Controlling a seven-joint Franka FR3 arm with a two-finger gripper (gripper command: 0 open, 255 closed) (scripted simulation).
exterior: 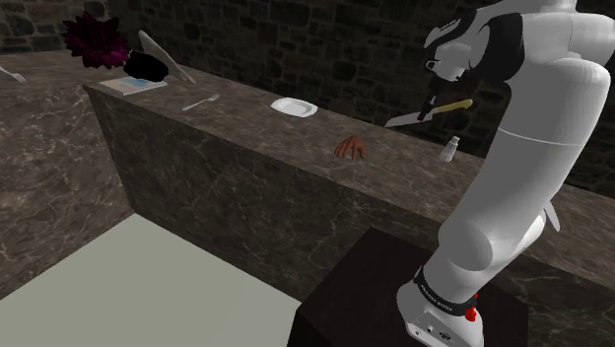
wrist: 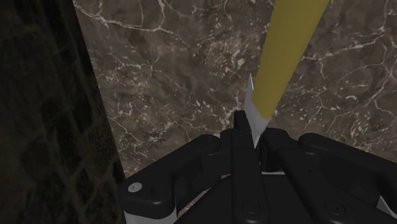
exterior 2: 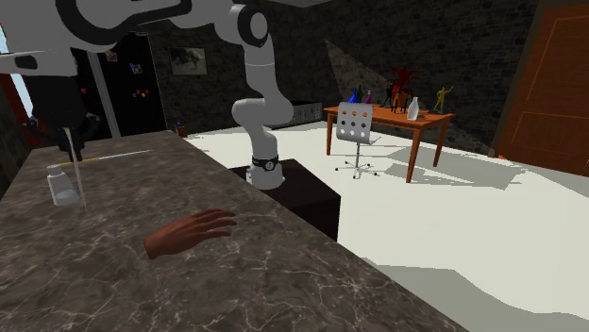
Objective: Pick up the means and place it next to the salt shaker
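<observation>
Above the counter (exterior: 246, 110), the gripper (exterior: 431, 106) is closed on the knife (exterior: 454, 104), its fingers (wrist: 240, 127) pinching the blade just where it meets the yellow handle. The knife hangs clear of the marble top, tilted, with its blade pointing down toward the shoulder view's left. Just below it stands the salt shaker (exterior: 449, 148), near but apart from the knife. Farther along the counter toward the shoulder view's left lie a model hand (exterior: 349, 148), then a white plate (exterior: 294, 106), then a fork (exterior: 202, 101), all well apart.
</observation>
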